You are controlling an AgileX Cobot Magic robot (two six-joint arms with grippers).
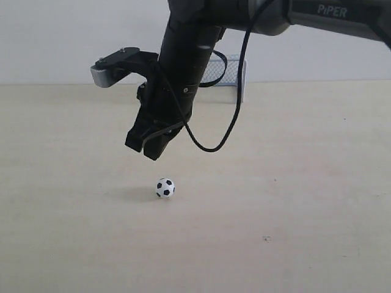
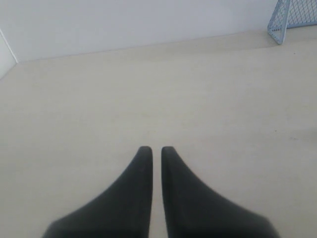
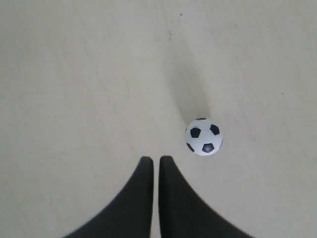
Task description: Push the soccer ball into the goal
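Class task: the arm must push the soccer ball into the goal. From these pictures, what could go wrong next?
1. The right gripper, jaws shut, hangs above the soccer ball and off its centre; a glancing touch could send it sideways.
2. The goal stands far behind the ball, so a slightly skewed push may roll past its frame.

Bright even light, faint shadow beside soccer ball (image 1: 165,187) — wrist views hazy
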